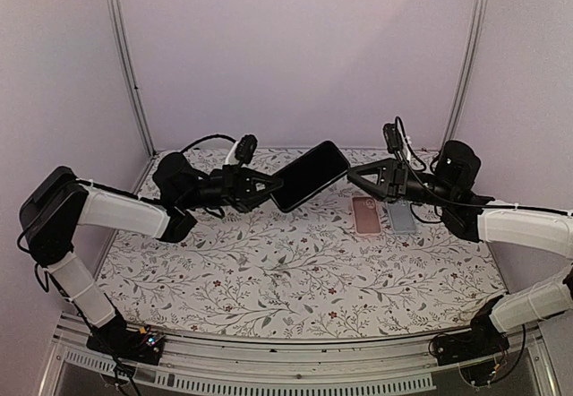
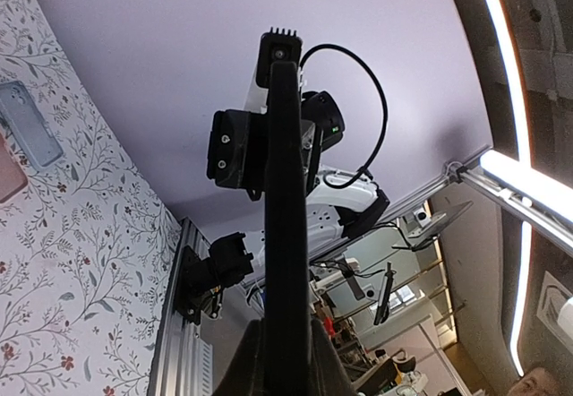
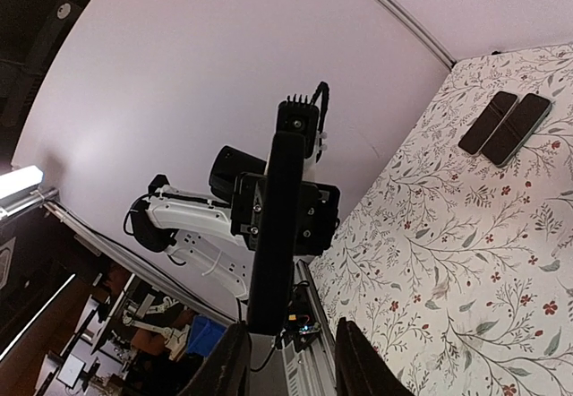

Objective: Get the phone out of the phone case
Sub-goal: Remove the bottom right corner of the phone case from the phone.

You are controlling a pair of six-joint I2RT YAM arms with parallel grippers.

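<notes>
1. The floral-printed bench (image 1: 269,271) carries only two small flat things, and both lie well away from the work.
2. The black slab-shaped phone in its dark case (image 1: 310,175) is up in the air between my two arms, tilted, with nothing under it.
3. My left fingers (image 2: 333,374) are clamped narrow on the phone's left end and carry it alone. From that wrist I see it edge-on.
4. My right fingers (image 3: 235,365) stand partly apart on either side of the free end. One is just beside the edge and the other is clear of it, so there is no grip there.
5. I judge the phone stiff, fairly light, glass-faced and slick, while the case rim should be softer and flex. I would pinch the case lip at the free corner and peel it, keeping off the screen.
6. A pink flat case (image 1: 365,214) and a grey-blue flat one (image 1: 401,217) lie side by side on the bench.
</notes>
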